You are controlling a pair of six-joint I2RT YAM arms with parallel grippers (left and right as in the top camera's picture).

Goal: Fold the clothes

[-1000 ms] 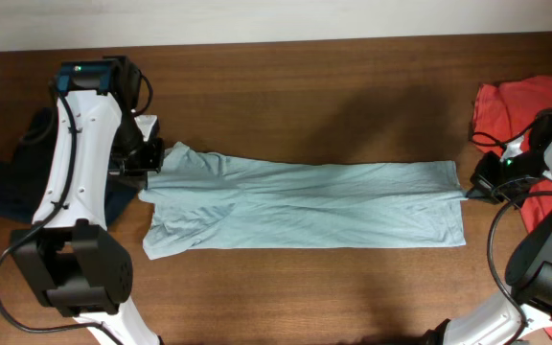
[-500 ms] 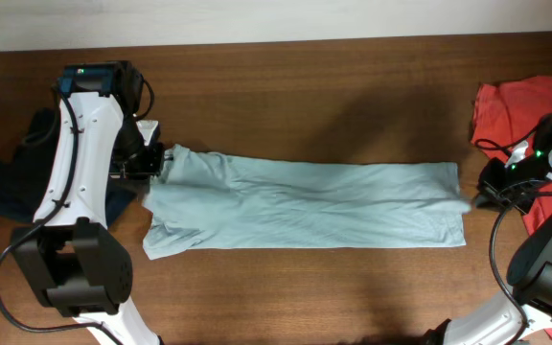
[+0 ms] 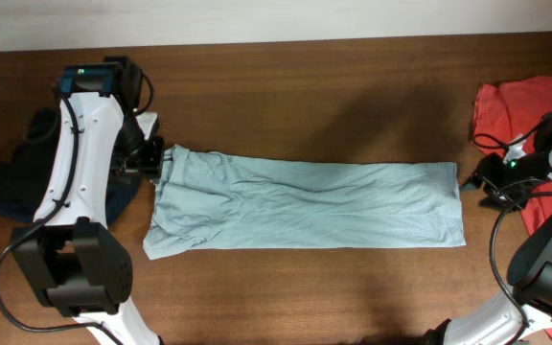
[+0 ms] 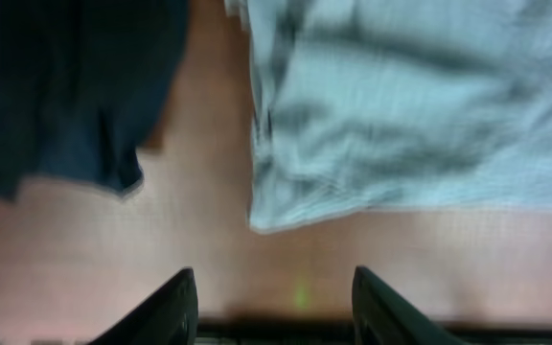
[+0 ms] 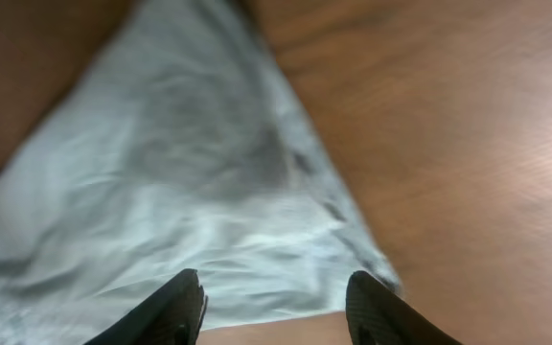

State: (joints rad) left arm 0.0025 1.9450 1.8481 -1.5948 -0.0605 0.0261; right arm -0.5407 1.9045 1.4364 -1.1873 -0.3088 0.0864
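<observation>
A pale grey-blue T-shirt (image 3: 305,203) lies folded lengthwise into a long strip across the table's middle. My left gripper (image 3: 151,161) hovers at its left end, open, with bare wood between the fingers; the shirt's edge (image 4: 391,105) lies just ahead of it. At the strip's right end my right gripper (image 3: 475,184) is open too, and the shirt's corner (image 5: 209,201) rests flat in front of its fingers (image 5: 185,302). A dark navy garment (image 3: 22,168) lies bunched at the far left (image 4: 65,86). An orange-red shirt (image 3: 525,101) is heaped at the far right.
The brown wooden table (image 3: 305,105) runs to a pale wall along the back. Both arms' bases stand at the near edge. The navy pile sits under the left arm, and the right arm's cables cross the orange-red heap.
Both grippers have opened and let go of the T-shirt's ends. The cloth has settled flat, its left end sliding slightly right, and the right gripper has stayed where it was.
</observation>
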